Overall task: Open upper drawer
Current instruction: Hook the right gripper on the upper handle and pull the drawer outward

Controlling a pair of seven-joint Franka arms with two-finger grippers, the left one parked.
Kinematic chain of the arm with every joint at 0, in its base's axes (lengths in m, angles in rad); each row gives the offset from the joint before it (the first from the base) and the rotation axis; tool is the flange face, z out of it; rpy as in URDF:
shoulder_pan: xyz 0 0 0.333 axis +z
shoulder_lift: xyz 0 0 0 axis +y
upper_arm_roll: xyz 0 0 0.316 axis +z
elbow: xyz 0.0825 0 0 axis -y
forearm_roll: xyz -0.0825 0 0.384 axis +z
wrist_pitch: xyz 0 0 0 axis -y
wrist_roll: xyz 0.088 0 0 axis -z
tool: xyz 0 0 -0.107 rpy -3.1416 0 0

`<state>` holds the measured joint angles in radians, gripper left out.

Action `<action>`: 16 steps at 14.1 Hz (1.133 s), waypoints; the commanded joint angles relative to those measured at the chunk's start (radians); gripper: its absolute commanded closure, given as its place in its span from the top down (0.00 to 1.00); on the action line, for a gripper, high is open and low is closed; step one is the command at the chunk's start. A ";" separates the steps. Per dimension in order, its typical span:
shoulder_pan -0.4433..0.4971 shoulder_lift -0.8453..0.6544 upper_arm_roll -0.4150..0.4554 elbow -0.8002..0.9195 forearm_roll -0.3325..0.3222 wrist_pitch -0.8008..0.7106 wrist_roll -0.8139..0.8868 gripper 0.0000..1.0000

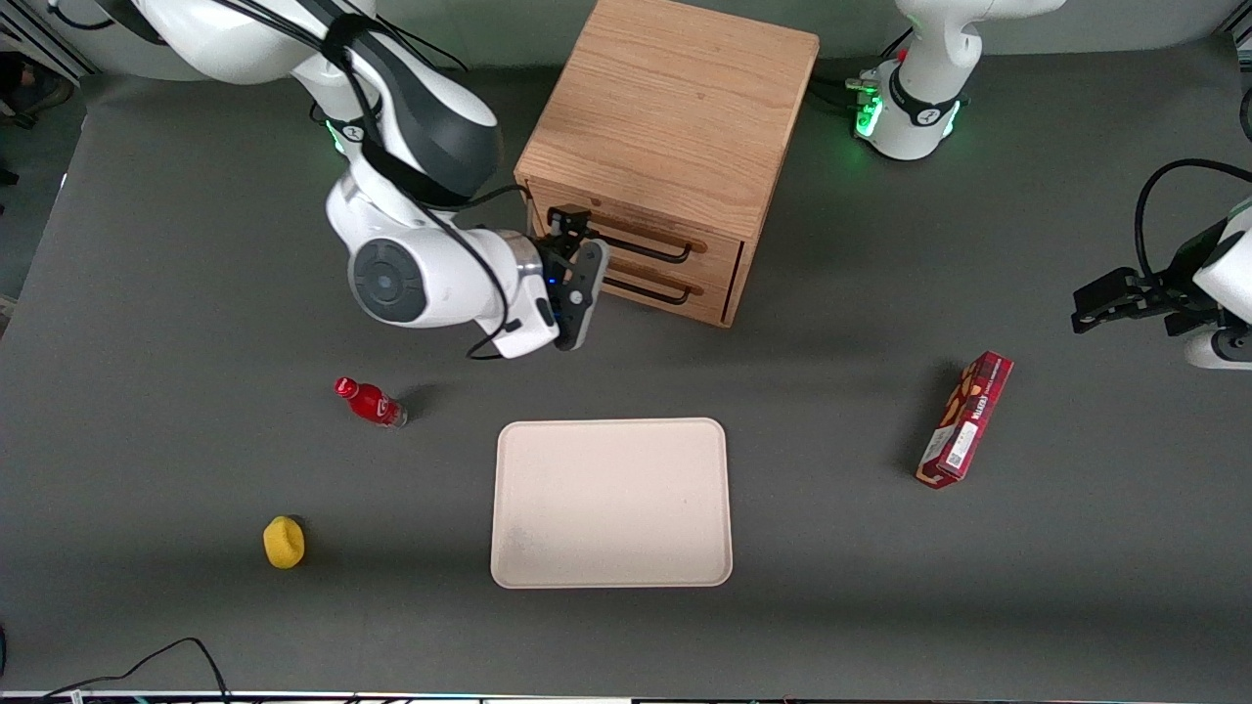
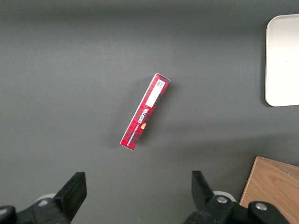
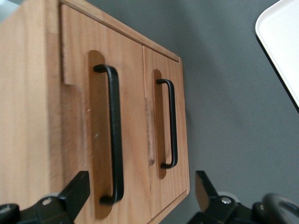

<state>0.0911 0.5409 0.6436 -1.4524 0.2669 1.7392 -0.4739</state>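
The cabinet (image 1: 675, 108) stands on the gray counter (image 1: 831, 548), farther from the front camera than the tray (image 1: 611, 504). Its upper drawer (image 1: 641, 240) sits above the lower drawer (image 1: 655, 286); both fronts are flush with the cabinet, so both are closed. Each has a black wire handle: the upper handle (image 1: 650, 249) and the lower handle (image 1: 655, 291).

The gripper (image 1: 577, 269) hangs right in front of the drawers at the working arm's end of the cabinet face, turned sideways toward the handles. In the right wrist view the fingers (image 3: 74, 193) are spread wide apart, holding nothing, and the upper handle (image 3: 114, 135) sits between them, with one end of it close to one finger. No contact with the handle can be seen. The lower handle (image 3: 172, 123) also shows there.

Other stuff on the counter:
- Small red bottle (image 1: 372, 402) lying on its side, nearer the front camera than the gripper.
- Yellow sponge-like lump (image 1: 284, 542), nearer still, toward the working arm's end.
- Red box (image 1: 965, 420), well apart toward the parked arm's end; also seen in the left wrist view (image 2: 145, 111), lying flat.
- Tray is bare.
- A black cable (image 1: 147, 670) runs along the counter edge nearest the front camera.
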 commanded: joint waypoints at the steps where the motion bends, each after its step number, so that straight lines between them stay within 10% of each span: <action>1: -0.027 0.059 0.065 0.024 -0.044 0.039 0.078 1.00; 16: 0.018 0.149 0.099 -0.020 -0.135 0.164 0.161 1.00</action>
<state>0.1158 0.6516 0.7283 -1.4826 0.1814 1.8796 -0.3396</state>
